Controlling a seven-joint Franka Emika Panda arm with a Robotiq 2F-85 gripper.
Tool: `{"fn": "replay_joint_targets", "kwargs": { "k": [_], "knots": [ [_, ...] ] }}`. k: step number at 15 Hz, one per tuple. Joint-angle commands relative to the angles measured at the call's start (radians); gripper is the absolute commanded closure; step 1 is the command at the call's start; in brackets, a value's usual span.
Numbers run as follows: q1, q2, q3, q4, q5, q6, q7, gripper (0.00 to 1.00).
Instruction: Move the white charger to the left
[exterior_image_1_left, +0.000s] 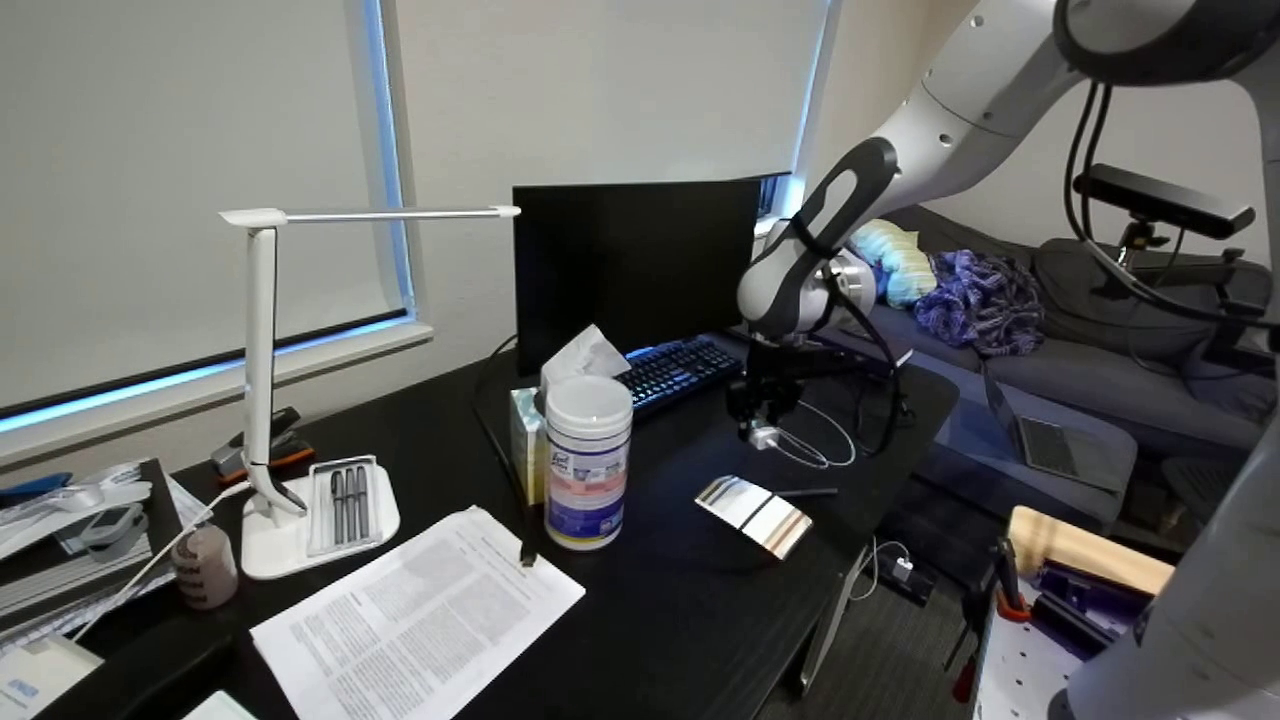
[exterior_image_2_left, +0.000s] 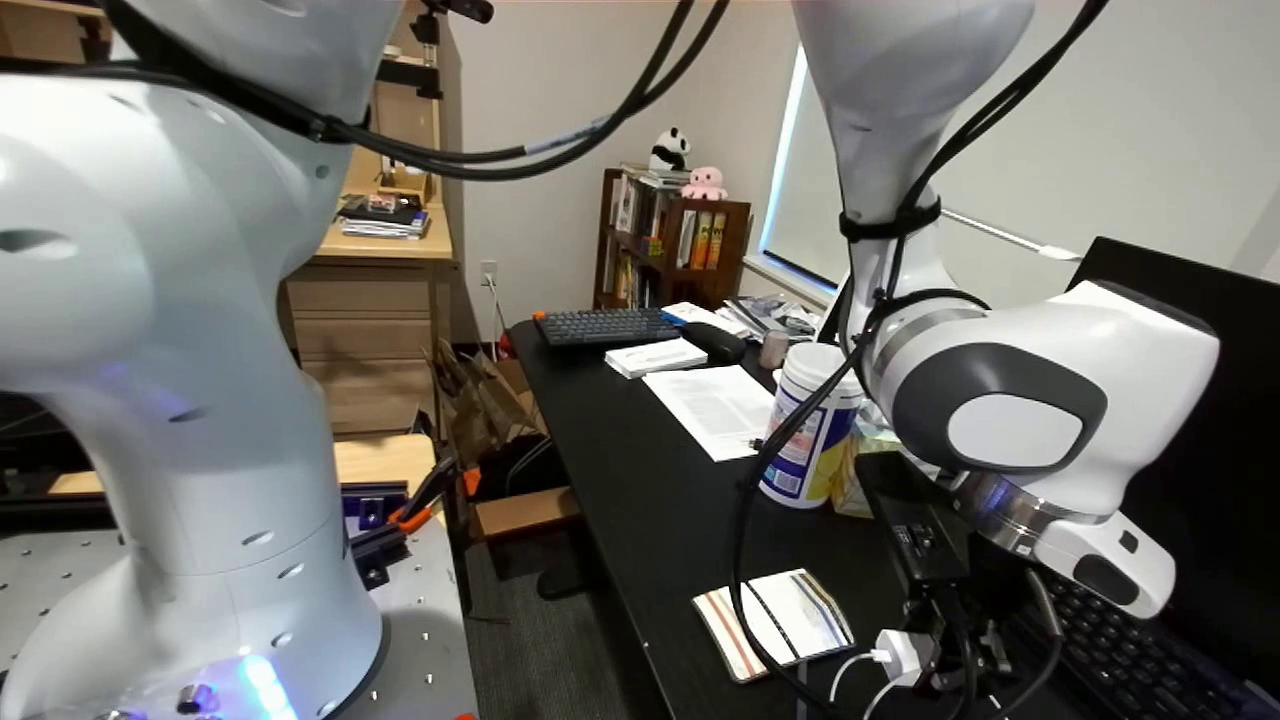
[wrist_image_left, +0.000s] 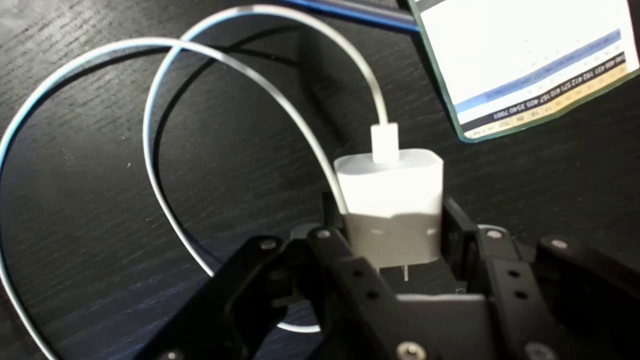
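The jaws of the gripper (wrist_image_left: 394, 212) are clamped on the white charger (wrist_image_left: 392, 192), with pads (wrist_image_left: 457, 237) against two opposite sides of the block. In the wrist view, the metal prongs (wrist_image_left: 406, 272) point toward the gripper's palm; the white cable (wrist_image_left: 150, 120) is plugged into the opposite end face and forms overlapping loops to one side. The charger is located over the black counter (exterior_image_1_left: 660, 620), toward the end edge nearest the sofa (exterior_image_1_left: 1150, 390), between the keyboard (exterior_image_1_left: 680, 370) and the robot-side long edge. The charger is held clear of the counter surface. The striped rectangular item (exterior_image_2_left: 775, 620) lies near the robot-side edge, close to the charger but apart from it. A thin dark rod (exterior_image_1_left: 808, 492) lies at the sofa-facing side of that item. The arm (exterior_image_1_left: 950, 130) extends across the robot-side edge. The monitor (exterior_image_1_left: 640, 270) stands along the wall-side edge, behind the keyboard. The wipes tub (exterior_image_1_left: 588, 460) stands upright farther from the sofa-end edge, with the tissue box (exterior_image_1_left: 528, 450) just beside it on the wall side. Beyond the tub, printed sheets (exterior_image_1_left: 415, 610) lie flat, and the desk lamp (exterior_image_1_left: 262, 350) stands near the wall-side edge. In an exterior view, another keyboard (exterior_image_2_left: 605, 328) occupies the far corner of the robot-side edge.
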Motion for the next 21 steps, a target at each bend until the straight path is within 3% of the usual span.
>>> {"fn": "replay_joint_targets", "kwargs": {
  "k": [1, 5, 9, 11, 13, 21],
  "knots": [
    [0.019, -0.002, -0.024, -0.002, -0.018, 0.044, 0.060, 0.76],
    [0.126, -0.053, -0.042, -0.116, -0.122, 0.189, 0.080, 0.76],
    [0.358, -0.024, -0.178, -0.196, -0.312, 0.368, 0.225, 0.76],
    [0.475, -0.014, -0.253, -0.222, -0.361, 0.412, 0.271, 0.76],
    [0.546, -0.017, -0.277, -0.250, -0.367, 0.427, 0.274, 0.76],
    [0.488, -0.033, -0.071, -0.307, -0.247, 0.424, 0.243, 0.76]
  ]
}}
